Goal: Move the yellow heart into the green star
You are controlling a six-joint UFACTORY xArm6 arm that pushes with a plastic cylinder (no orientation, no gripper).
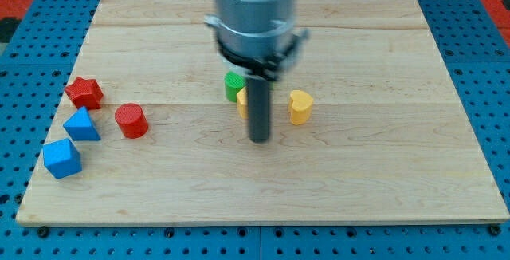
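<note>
Near the middle of the wooden desk (382, 172), my tip (260, 139) rests on the surface; the arm carries no pincer, only this dark rod, holding nothing. Just to the view's right of the rod stands the yellow heart (300, 107), apart from it. Behind the rod, partly hidden, sit a green cylinder (233, 86) and another yellow block (241, 102), touching each other.

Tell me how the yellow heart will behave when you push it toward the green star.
The yellow heart looks like a rigid, squat block, so it should slide rather than tip or roll. Its lobed outline may make it rotate if my tip meets it off-centre. On the smooth wooden board it probably glides easily and could overshoot.
</note>
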